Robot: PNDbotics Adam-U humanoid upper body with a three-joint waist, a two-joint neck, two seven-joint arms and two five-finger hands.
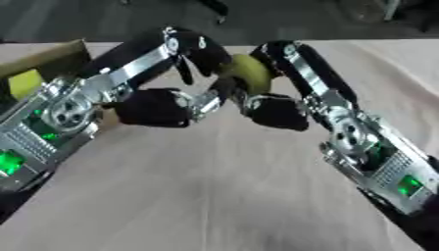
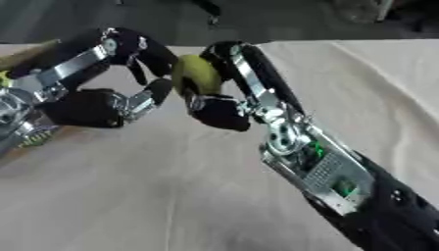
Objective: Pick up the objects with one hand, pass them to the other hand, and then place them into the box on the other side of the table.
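Above the desk (image 1: 214, 196) in the left eye view, both hands meet on a yellow-green object (image 1: 251, 73): left hand (image 1: 163, 105) curled against it, right hand (image 1: 279, 110) wrapped round it. A box (image 1: 38, 61) sits far left. Right eye view: object held aloft between both hands, off the desk.

Yellow-green round object (image 2: 195, 74) above worktop (image 2: 171, 186); right robot hand (image 2: 225, 105) curled around it, left robot hand (image 2: 129, 78) fingers touching its left side.
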